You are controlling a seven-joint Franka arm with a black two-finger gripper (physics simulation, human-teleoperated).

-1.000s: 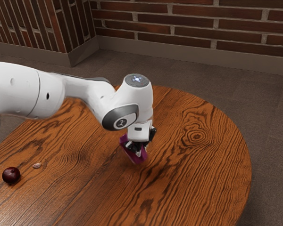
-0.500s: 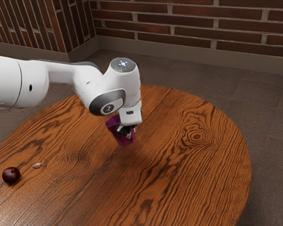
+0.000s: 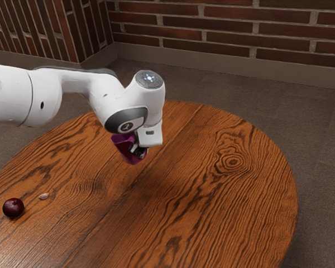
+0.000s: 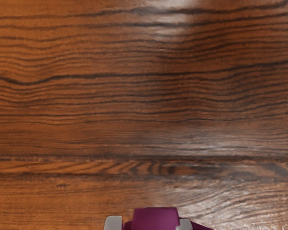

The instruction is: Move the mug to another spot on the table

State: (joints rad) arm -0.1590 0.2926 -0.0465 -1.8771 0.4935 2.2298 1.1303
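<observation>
- Above the far side of the round wooden bench [image 3: 229, 212], toward the exterior view's left: purple mug [image 3: 123, 146], tilted and raised off the wood.
- Gripped in the black claw [image 3: 135, 152], fingers pressed on the mug from two sides, below the white arm [image 3: 72, 100] reaching in from the exterior view's left.
- Near the bench's edge at the exterior view's left, well apart from the mug: dark red ball [image 3: 13, 207], with a small pale bit [image 3: 43, 196] near it.
- Just under the hand in the wrist view: purple mug [image 4: 156, 219], with bare wood grain beyond.
- Behind the bench: brick wall [image 3: 240, 33] and grey-brown floor [image 3: 312, 111].
</observation>
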